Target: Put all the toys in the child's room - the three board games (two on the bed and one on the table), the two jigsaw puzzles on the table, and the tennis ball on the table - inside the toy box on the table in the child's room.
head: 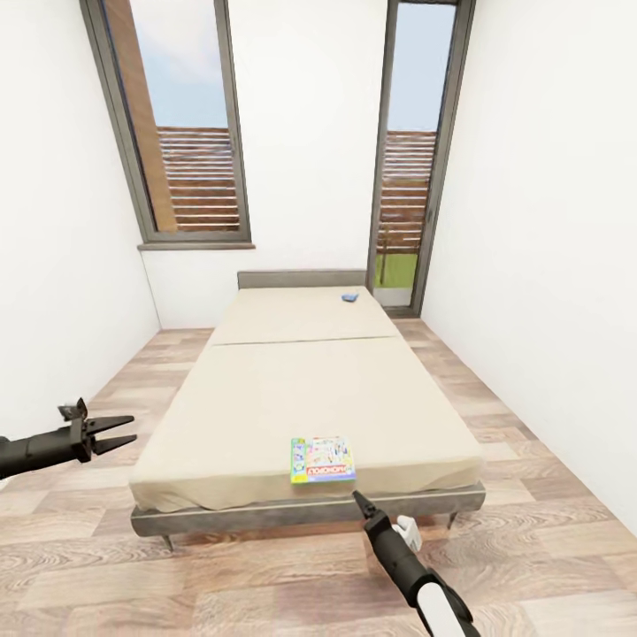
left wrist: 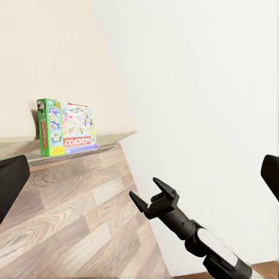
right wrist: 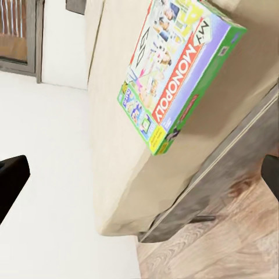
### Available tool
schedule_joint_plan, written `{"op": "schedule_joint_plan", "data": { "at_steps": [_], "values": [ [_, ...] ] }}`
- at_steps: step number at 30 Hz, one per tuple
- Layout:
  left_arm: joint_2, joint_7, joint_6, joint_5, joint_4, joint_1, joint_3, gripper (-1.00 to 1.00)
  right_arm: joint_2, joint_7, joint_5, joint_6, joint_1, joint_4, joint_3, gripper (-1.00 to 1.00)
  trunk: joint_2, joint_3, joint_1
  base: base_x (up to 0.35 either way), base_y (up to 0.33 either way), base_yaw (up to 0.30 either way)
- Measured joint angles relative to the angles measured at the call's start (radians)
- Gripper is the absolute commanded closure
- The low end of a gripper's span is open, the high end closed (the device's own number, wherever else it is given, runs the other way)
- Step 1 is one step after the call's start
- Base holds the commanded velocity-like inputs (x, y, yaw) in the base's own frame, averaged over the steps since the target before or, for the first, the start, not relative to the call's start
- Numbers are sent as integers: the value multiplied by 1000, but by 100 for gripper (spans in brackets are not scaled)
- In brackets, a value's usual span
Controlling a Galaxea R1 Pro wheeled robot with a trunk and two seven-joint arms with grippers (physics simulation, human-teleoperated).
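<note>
Right wrist view reads "MONOPOLY" on the multicoloured board game (right wrist: 174, 70) — both tools' fingers apart, empty.

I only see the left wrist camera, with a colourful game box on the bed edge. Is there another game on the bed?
Observer: Yes, a small blue game lies far up the bed, near the headboard.
Operator: What does the colourful box say?
Observer: The right wrist view reads "My Monopoly" on the multicoloured game.
Operator: Which arm is nearer to it?
Observer: The right gripper, in the head view just below the box at the foot of the bed; it holds nothing.
Operator: And my arm?
Observer: The left gripper is open, out to the bed's left side over the floor.
</note>
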Motion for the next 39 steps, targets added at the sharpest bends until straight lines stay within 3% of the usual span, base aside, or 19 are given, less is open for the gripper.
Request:
{"op": "schedule_joint_plan", "data": {
  "at_steps": [2, 5, 12, 21, 24, 26, 31, 39],
  "values": [
    [-26, 0, 44, 0, -66, 5, -7, -100, 0, 20, -50, 9, 0, 1, 1, -100, -14, -6, 8, 0, 0, 0],
    [-70, 0, 83, -1, -139, 25, -16, -100, 0, 45, -91, 38, 0, 2, 6, -100, -35, -16, 19, 0, 0, 0],
    [-131, 0, 163, -1, -295, 69, -22, -100, 0, 64, -117, 70, 0, -4, 31, -100, -56, -25, 31, 0, 0, 0],
    [-136, 0, 199, 1, -355, 106, -17, -100, 0, 69, -148, 76, 0, -9, 29, -100, -56, -25, 31, 0, 0, 0],
    [-136, 0, 201, 2, -359, 108, -16, -100, 0, 69, -192, 78, 0, -6, 23, -100, -56, -25, 31, 0, 0, 0],
    [-135, 0, 202, 1, -362, 110, -16, -100, -1, 70, -254, 80, 0, -3, 22, -100, -70, -31, 38, 0, 0, 0],
    [-135, 0, 204, 1, -364, 111, -15, -100, -11, 70, -341, 83, 0, 0, 27, -100, -105, -47, 58, 0, 0, 0],
    [-135, 0, 205, 2, -364, 111, -15, -100, -19, 70, -378, 85, 0, 1, 21, -100, -161, -72, 88, 0, 0, 0]
  ]
}}
